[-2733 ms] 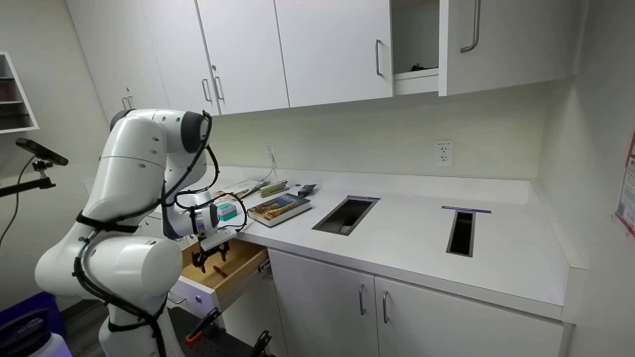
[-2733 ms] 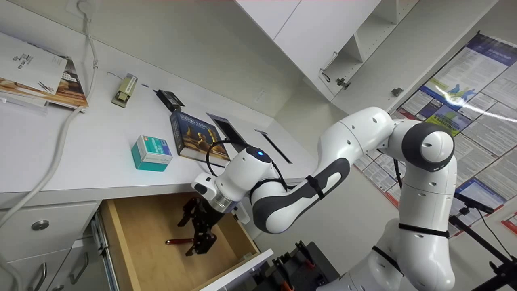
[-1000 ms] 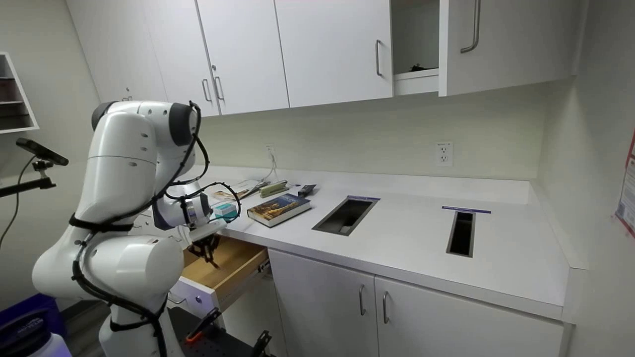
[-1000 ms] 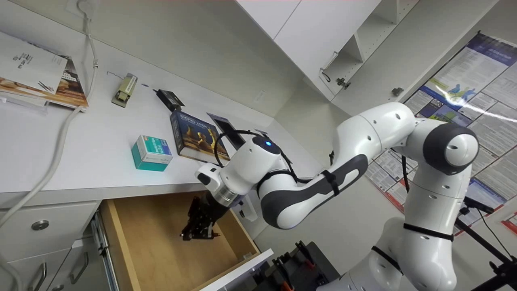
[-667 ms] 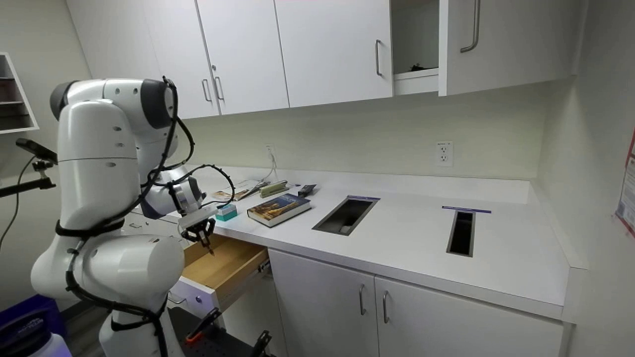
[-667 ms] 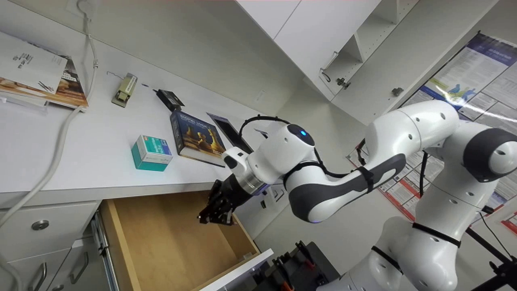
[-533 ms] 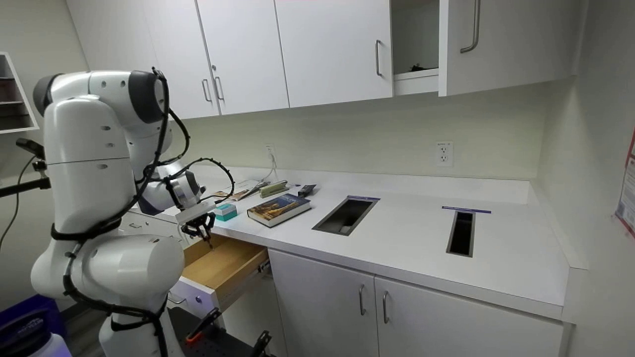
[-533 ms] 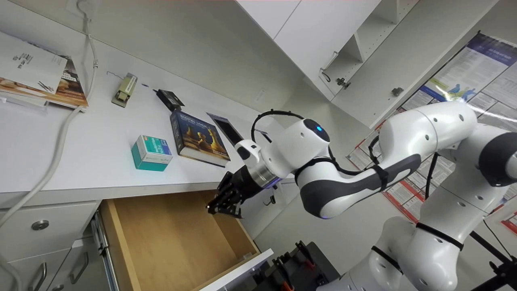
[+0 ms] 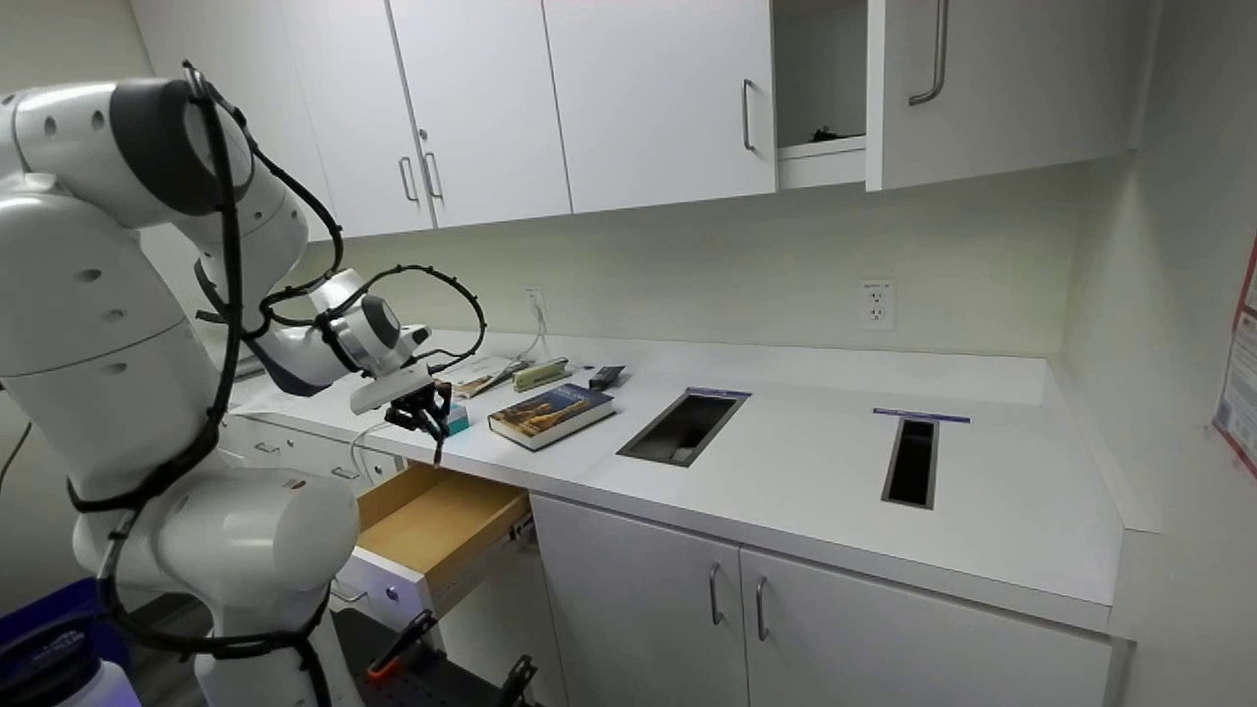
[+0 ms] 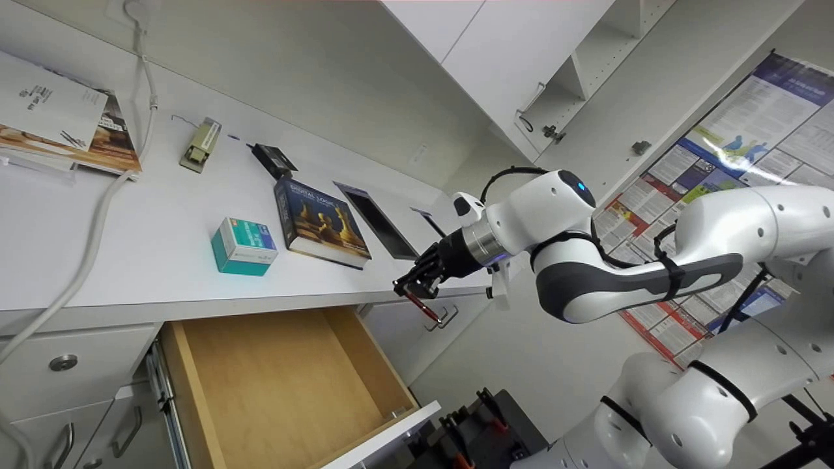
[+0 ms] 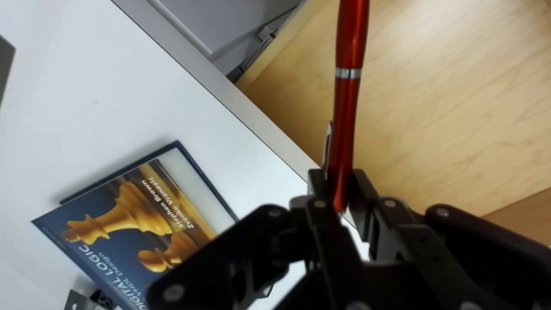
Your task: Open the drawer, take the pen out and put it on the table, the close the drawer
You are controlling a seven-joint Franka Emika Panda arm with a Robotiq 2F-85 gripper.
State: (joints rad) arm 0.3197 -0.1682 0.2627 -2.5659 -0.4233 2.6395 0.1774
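Observation:
The red pen with a silver band is clamped near one end between the black fingertips of my gripper. Its long free end sticks out past them in the wrist view. In both exterior views the pen points downward from the gripper, in the air near the counter's front edge. The drawer stands pulled out, its tan wooden bottom bare where visible. The white table lies beside the gripper; its edge crosses the wrist view diagonally.
A thick Digital Logic book lies on the table near the gripper. A teal box, a stapler-like green object, a small black item and papers are farther along. A dark cut-out opens in the countertop.
The pen lay in the drawer under open fingers; now the gripper is shut on it. Gripper and pen have risen out of the drawer, up toward the counter's edge. The drawer has not moved.

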